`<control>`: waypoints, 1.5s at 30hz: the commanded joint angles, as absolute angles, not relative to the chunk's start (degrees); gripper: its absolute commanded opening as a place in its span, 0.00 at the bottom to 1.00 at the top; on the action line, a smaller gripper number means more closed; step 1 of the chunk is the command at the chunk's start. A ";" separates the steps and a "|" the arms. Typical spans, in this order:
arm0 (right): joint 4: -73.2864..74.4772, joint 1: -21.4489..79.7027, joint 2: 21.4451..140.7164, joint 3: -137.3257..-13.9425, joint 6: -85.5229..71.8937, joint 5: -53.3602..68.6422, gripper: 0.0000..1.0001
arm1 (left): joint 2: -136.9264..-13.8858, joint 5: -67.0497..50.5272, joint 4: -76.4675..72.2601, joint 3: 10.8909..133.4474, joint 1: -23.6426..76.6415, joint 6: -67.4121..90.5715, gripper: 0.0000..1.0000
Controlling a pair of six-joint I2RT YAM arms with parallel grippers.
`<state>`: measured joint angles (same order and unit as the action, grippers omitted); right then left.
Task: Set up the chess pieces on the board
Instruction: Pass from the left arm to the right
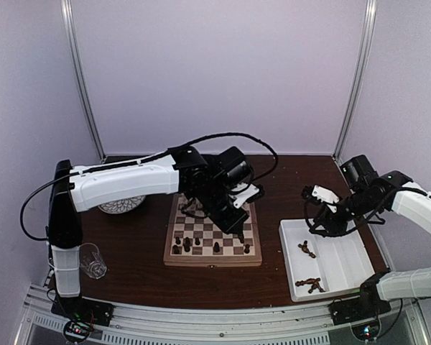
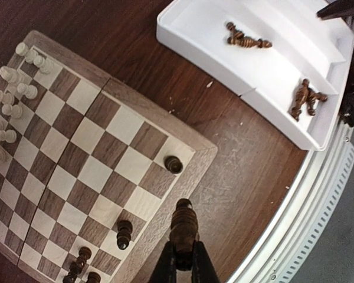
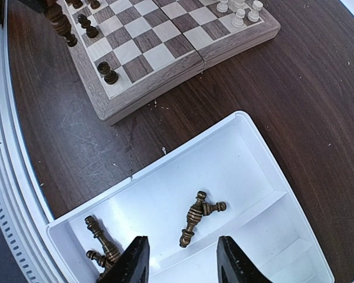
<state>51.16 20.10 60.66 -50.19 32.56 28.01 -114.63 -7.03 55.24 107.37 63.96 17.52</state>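
The left arm [image 1: 122,183] rises from its base with the forearm stretched level toward the right and the wrist bent down. The left hand [image 2: 183,254] points down, its fingers [image 2: 165,268] pinched tight on a dark chess piece [image 2: 183,227]. The right arm [image 1: 416,205] is folded, forearm reaching left, wrist tipped down. The right hand [image 3: 182,259] hangs low, its fingers [image 3: 133,262] parted partway.

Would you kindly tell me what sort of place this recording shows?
Probably a robotics lab test cell: the left arm and right arm are bolted to a metal rail at the table edge, plain pale walls enclose it, and a chessboard and white tray sit staged.
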 commanded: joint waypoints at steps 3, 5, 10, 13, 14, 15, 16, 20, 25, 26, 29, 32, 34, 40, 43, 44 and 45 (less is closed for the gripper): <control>50.14 19.70 61.33 -49.75 32.17 26.93 0.43 | -119.89 -3.01 62.32 113.06 64.10 15.91 0.00; 50.18 19.75 61.56 -49.77 32.25 26.97 0.43 | -120.47 -2.92 62.40 113.56 64.10 15.82 0.00; 50.43 19.75 62.08 -49.83 32.48 27.19 0.44 | -121.77 -2.57 62.46 114.38 64.08 15.53 0.00; 50.55 19.74 62.39 -49.92 32.61 27.38 0.44 | -122.40 -2.89 62.40 114.60 64.15 15.47 0.00; 50.58 19.77 62.48 -49.92 32.61 27.45 0.44 | -122.50 -2.86 62.40 114.69 64.16 15.47 0.00; 50.59 19.70 62.53 -49.91 32.61 27.54 0.45 | -122.59 -2.89 62.41 114.70 64.09 15.47 0.00; 50.70 19.73 62.64 -49.90 32.65 27.69 0.44 | -122.63 -2.93 62.40 114.70 64.08 15.47 0.00; 52.04 19.74 62.26 -50.81 33.27 29.12 0.45 | -121.76 -2.96 62.52 114.79 64.09 15.68 0.00; 52.57 19.70 59.03 -54.70 31.47 32.16 0.43 | -114.99 -3.99 58.34 112.02 62.88 18.18 0.00; 53.36 19.72 59.28 -56.68 31.01 33.28 0.43 | -112.93 -5.16 55.54 110.59 62.40 19.03 0.00; 55.63 19.33 61.84 -64.19 27.70 37.50 0.43 | -105.58 -10.11 43.13 103.62 60.53 22.87 0.00; 55.79 18.30 63.74 -69.88 24.36 44.80 0.43 | -98.01 -15.41 28.22 94.04 58.91 27.30 0.00; 54.93 17.99 65.06 -72.19 22.06 49.63 0.44 | -93.62 -17.70 19.99 88.88 58.34 29.45 0.00; 45.40 17.76 69.80 -72.71 11.05 61.35 0.46 | -84.52 -19.89 -0.46 74.79 57.91 34.51 0.00; 42.16 17.90 71.64 -72.95 6.33 67.30 0.48 | -83.05 -21.40 -6.44 70.97 57.66 36.53 0.00; 40.70 18.06 71.97 -72.97 4.33 68.53 0.48 | -82.95 -21.87 -7.54 70.44 57.60 37.17 0.00; 38.69 18.21 72.17 -72.91 2.27 69.76 0.49 | -82.89 -22.27 -8.98 69.63 57.58 37.94 0.00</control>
